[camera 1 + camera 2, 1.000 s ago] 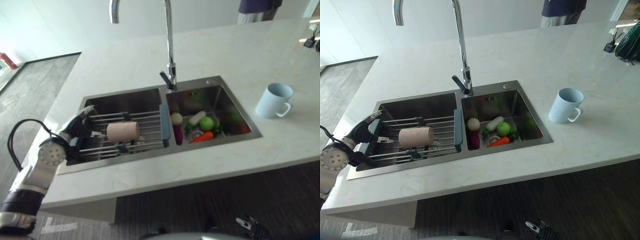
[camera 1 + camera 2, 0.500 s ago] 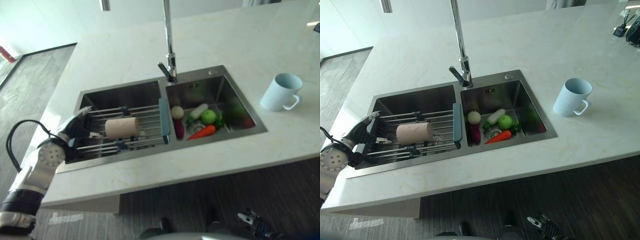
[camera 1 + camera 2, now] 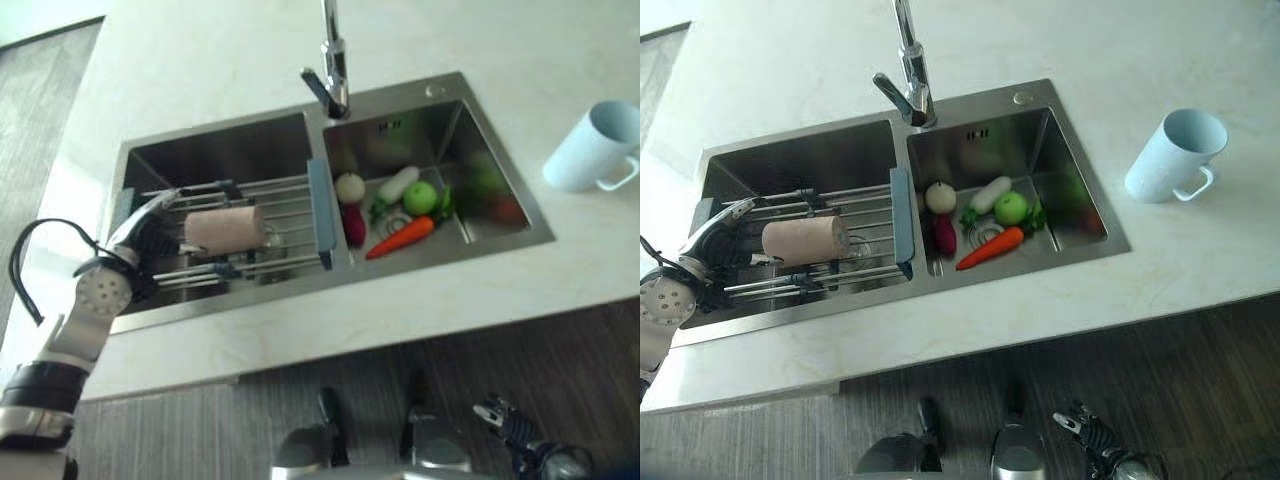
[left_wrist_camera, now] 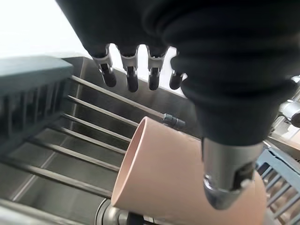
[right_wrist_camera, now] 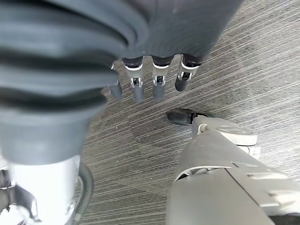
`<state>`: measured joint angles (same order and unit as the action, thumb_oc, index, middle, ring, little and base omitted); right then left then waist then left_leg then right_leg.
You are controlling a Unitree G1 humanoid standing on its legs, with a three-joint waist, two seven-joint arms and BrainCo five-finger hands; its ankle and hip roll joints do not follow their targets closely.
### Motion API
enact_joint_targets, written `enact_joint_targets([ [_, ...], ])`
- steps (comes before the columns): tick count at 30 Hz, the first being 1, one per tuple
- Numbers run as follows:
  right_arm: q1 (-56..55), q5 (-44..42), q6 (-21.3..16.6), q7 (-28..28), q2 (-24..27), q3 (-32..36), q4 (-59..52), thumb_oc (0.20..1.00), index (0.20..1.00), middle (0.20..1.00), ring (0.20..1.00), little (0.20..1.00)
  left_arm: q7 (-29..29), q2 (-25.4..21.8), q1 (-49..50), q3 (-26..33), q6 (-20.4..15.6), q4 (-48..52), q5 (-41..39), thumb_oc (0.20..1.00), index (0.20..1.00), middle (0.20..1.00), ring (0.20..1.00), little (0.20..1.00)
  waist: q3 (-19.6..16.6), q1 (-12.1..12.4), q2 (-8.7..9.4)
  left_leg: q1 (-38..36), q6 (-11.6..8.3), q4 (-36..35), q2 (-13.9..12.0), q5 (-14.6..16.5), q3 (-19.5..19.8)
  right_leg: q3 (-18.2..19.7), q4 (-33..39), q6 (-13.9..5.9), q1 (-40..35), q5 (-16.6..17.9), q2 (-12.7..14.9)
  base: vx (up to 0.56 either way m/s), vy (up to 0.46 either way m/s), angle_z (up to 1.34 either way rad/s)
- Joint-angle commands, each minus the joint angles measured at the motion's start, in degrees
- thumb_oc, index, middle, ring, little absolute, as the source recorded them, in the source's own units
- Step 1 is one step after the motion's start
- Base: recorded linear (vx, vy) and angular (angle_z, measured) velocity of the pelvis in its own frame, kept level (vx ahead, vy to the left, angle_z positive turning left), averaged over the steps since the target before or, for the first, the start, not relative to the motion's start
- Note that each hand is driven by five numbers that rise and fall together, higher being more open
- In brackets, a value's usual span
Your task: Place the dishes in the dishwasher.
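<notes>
A pink cup [image 3: 224, 229] lies on its side on the wire rack [image 3: 270, 262] set across the left basin of the sink [image 3: 236, 153]. The rack's blue end bar [image 3: 319, 212] runs along the divider between the two basins.

The left hand [image 3: 142, 224] reaches in over the rack's outer end, just beside the cup's base. In the left wrist view its fingers [image 4: 132, 78] hang straight and spread above the rack bars, and the thumb [image 4: 228, 174] sits over the cup's side; nothing is grasped, and contact with the cup cannot be told.

The right hand [image 5: 154, 70] hangs low over the grey floor [image 5: 262, 61], fingers straight and relaxed, holding nothing.

The right basin holds a carrot [image 3: 400, 238], a green apple [image 3: 422, 197], a white radish [image 3: 397, 184], a round onion [image 3: 349, 187] and a dark purple vegetable [image 3: 354, 225] just below the onion.

A pale blue mug [image 3: 594, 147] stands tilted-looking on the counter [image 3: 200, 60], well right of the sink. The tap [image 3: 333, 70] rises behind the divider.
</notes>
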<state>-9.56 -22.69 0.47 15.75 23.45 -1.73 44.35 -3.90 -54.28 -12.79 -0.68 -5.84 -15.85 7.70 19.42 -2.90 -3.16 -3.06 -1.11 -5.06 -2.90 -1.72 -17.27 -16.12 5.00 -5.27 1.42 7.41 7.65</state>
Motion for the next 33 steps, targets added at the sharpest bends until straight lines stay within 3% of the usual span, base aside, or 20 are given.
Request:
enact_joint_targets([
  [1,0.61,-0.74,-0.99,-0.25,1.22,-1.41,-1.57,1.0,1.0,1.0,1.0,1.0,2.62,-3.04,-4.99,0.52,-0.46,-0.84,-3.98,1.0,1.0,1.0,1.0,1.0,-1.86,-1.0,0.31,4.93,-0.22,7.39,-0.08,4.13,2.22,0.3,-6.23,-6.57,0.68,-5.89,4.11,-0.05,-0.017,0.0],
  [9,1.19,-2.24,-0.14,-0.3,1.54,-1.34,-2.3,1.0,1.0,1.0,1.0,1.0,2.81,-3.83,-5.93,-0.38,-1.16,-1.48,0.76,1.0,1.0,1.0,1.0,1.0,-0.9,-1.06,0.45,6.02,-0.56,7.84,-0.35,3.78,1.95,0.02,-6.15,-6.42,1.51,-5.61,4.0,-0.01,-0.003,0.0],
  [19,1.99,-2.94,0.05,-0.14,2.37,-1.03,-2.61,1.0,1.0,1.0,1.0,1.0,-3.29,-6.58,-7.31,-2.57,-4.25,-0.38,2.66,1.0,1.0,1.0,1.0,1.0,-0.02,-1.21,0.0,7.06,-0.53,8.41,0.02,3.87,1.82,-0.58,-6.39,-6.47,2.45,-5.25,4.44,-0.01,0.001,0.0],
  [33,2.08,-3.35,0.85,-0.09,3.23,-0.78,-3.78,1.0,1.0,1.0,1.0,1.0,-5.1,-9.66,-7.99,-4.23,-4.51,-0.19,7.1,1.0,1.0,1.0,1.0,1.0,0.21,-1.5,-0.34,7.34,-0.32,8.57,0.41,4.11,1.68,-0.51,-6.47,-6.69,3.03,-4.91,4.81,0.0,0.0,0.0],
])
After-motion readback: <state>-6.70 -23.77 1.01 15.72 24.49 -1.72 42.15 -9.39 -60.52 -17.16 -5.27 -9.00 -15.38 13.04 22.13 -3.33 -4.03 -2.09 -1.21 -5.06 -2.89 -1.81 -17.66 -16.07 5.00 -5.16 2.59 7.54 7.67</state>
